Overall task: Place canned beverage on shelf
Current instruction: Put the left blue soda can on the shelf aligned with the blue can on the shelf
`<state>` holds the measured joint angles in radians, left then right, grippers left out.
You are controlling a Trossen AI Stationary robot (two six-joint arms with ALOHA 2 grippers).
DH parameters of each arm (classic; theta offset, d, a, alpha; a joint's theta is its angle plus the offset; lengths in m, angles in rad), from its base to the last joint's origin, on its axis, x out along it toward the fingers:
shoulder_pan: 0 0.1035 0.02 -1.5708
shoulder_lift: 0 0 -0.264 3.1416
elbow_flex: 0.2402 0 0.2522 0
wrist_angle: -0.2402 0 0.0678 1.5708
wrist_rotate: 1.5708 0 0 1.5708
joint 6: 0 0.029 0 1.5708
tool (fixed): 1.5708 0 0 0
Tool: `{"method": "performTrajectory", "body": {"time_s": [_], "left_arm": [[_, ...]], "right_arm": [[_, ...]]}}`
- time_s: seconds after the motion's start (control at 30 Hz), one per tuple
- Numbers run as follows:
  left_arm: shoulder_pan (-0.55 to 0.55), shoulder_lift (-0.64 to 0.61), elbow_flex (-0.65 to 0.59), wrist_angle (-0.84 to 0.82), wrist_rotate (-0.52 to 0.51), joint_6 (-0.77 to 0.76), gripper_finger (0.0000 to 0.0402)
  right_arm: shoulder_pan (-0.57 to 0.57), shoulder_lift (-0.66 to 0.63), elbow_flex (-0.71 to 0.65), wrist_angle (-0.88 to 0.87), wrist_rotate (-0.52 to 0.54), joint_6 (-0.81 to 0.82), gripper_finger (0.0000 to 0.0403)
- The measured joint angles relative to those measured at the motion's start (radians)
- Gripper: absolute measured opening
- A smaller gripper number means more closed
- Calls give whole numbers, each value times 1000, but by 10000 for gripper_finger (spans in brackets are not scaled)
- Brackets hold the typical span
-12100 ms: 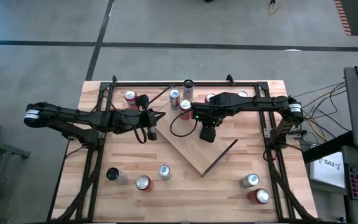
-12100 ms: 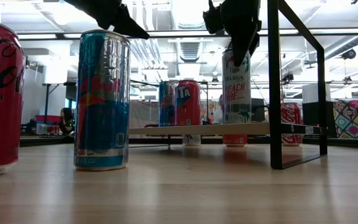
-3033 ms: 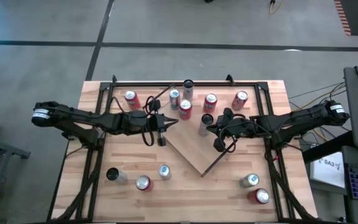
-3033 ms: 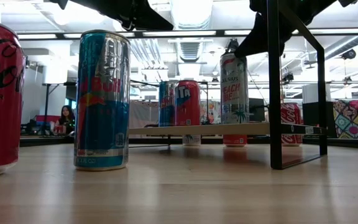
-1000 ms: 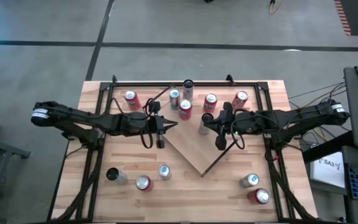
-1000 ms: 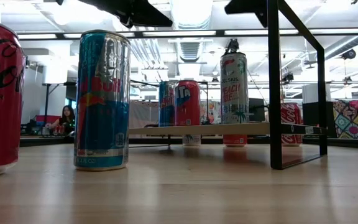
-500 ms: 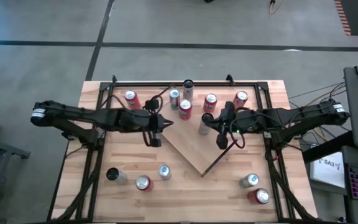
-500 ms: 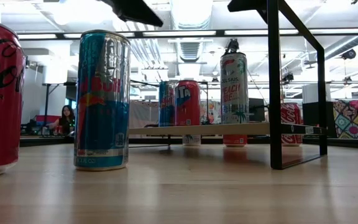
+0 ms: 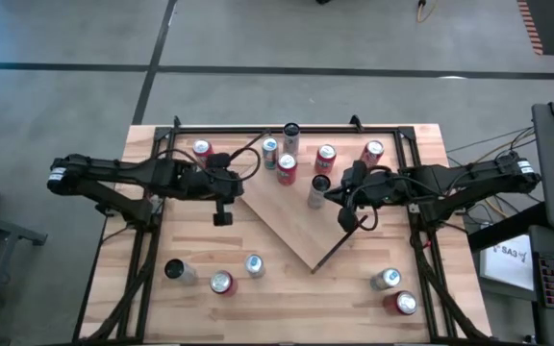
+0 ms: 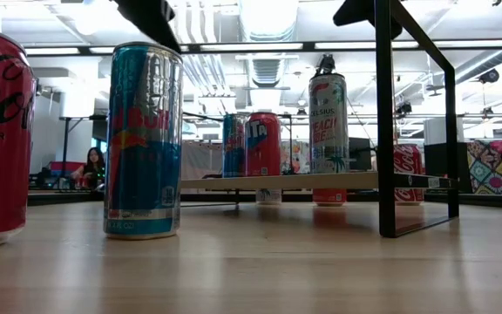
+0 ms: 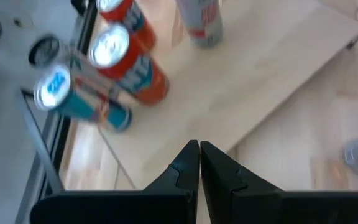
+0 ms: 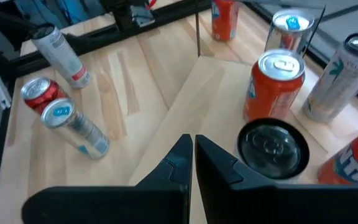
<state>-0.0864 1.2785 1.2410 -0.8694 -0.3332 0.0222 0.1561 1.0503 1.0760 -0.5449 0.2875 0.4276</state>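
Both hands are clenched and carrying nothing; the shelf (image 9: 301, 216) is our landmark, a light-wood board lying cornerwise in the middle of the desk (image 9: 190, 250). On the shelf stand three cans: a blue one (image 9: 270, 148) and an orange-red one (image 9: 287, 169) near its far corner, and a tall white Celsius can (image 9: 317, 189) a little way along from them. The right hand (image 9: 346, 220) hovers over the shelf's right edge, just beside that white can, fingers pressed together. The left hand (image 9: 222, 217) hangs over bare desk just off the shelf's left edge, fingers closed as well. Off the shelf, two red cans (image 9: 327, 157) stand behind its far right side, and a tall blue can (image 10: 144, 139) stands on the desk in front of it
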Motion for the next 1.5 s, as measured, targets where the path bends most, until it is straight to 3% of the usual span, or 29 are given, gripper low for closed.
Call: {"method": "performTrajectory", "body": {"time_s": [0.37,0.6,1.1,1.5], "left_arm": [[-1,0,26,-161,11,-109,0],[-14,0,37,-196,139,-220,0],[-222,18,75,-146,137,-383,0],[-276,30,75,-42,133,-505,0]], "right_arm": [[6,0,40,-112,-70,108,9],[17,0,50,-133,-143,176,9],[126,1,49,-132,-185,312,9],[285,1,49,-131,-134,379,9]]}}
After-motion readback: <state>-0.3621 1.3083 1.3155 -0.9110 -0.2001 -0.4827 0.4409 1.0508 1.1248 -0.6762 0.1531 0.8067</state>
